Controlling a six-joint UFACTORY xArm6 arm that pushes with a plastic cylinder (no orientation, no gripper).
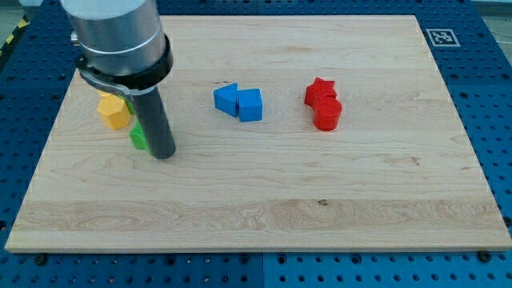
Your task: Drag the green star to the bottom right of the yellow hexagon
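The yellow hexagon [113, 110] lies near the board's left edge, just left of the arm. The green star [139, 137] sits just below and to the right of it, mostly hidden behind the dark rod; only its left part shows. My tip [163, 155] rests on the board right against the green star's right side.
Two blue blocks, one wedge-like [227, 98] and one cube [250, 105], touch each other at the upper middle. A red star [321, 91] and a red round block [328, 114] touch at the upper right. The wooden board [264, 200] lies on a blue pegboard table.
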